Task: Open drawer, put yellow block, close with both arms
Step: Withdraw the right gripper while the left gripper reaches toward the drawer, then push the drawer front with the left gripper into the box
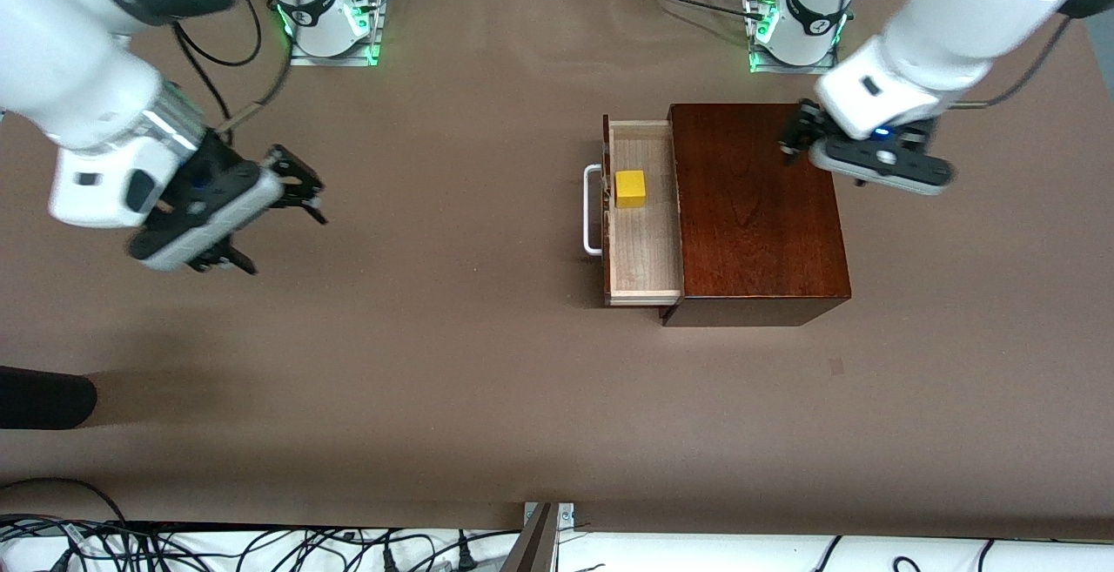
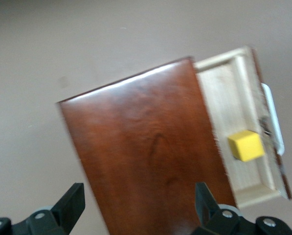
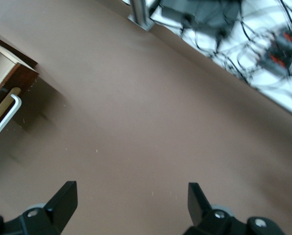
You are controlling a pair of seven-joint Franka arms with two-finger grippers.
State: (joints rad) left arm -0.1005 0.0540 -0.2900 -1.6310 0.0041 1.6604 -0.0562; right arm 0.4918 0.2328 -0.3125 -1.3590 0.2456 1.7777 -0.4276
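A wide table (image 1: 452, 363) covered in plain brown sheeting fills nearly the whole front view, its surface evenly lit, with soft shadows falling toward the camera's edge. Two metal base plates (image 1: 335, 54) sit along the table's upper edge, each glowing with small green lights. A tangle of black cables (image 1: 261, 546) lies on a white surface below the table's nearest edge, where a metal bracket (image 1: 548, 515) clamps the middle of the rim. A dark rounded object (image 1: 43, 400) intrudes at the table's edge toward the right arm's end.
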